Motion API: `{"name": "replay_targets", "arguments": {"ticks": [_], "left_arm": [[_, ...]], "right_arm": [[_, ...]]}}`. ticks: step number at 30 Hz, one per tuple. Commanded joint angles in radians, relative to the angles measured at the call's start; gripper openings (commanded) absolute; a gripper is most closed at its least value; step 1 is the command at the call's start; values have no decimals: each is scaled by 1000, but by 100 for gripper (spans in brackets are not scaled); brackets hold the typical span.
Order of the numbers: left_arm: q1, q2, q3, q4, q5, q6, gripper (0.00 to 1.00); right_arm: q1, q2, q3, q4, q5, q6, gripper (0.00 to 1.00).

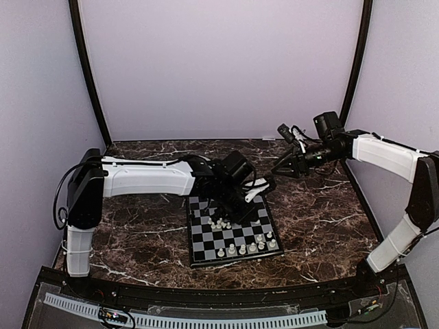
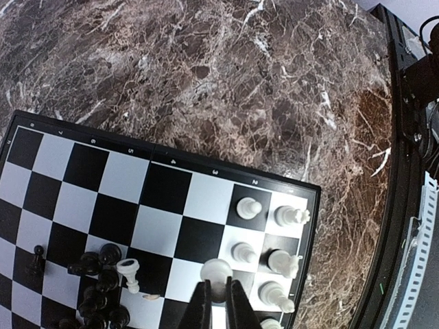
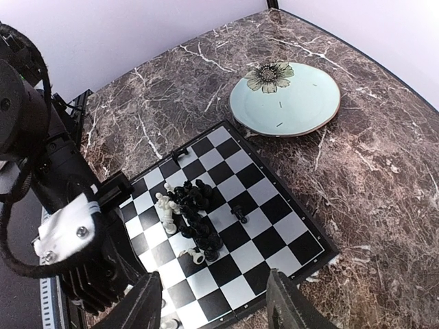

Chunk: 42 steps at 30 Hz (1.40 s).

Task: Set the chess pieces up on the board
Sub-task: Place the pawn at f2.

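Note:
The chequered board lies in the middle of the marble table. In the left wrist view, my left gripper is shut on a white pawn, just over the board beside several upright white pieces at its edge. A pile of black pieces and a fallen white piece lie to the left. My right gripper is open and empty, high above the board's far right corner. Its view shows the board and the black pile between its fingers.
A round pale green plate with a flower print sits on the table beyond the board. One black pawn lies apart from the pile. The left arm fills the left of the right wrist view. Purple walls enclose the table.

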Motion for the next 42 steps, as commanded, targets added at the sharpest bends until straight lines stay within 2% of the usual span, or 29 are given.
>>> {"name": "replay_targets", "arguments": {"ticks": [1,8,36,42], "left_arm": [[-6,21,52,-99,-11,43,3],[-10,48,62,-143,11,46,3],[-39,125,117,-239,54,80,3],[-41,130,121,-246,44,82,10]], "right_arm": [[-5,-1,-10,26,12,-3,54],[-4,4,-11,35,68,0,53],[-5,18,-8,32,61,4,53],[-5,19,-6,31,61,5,53]]}}
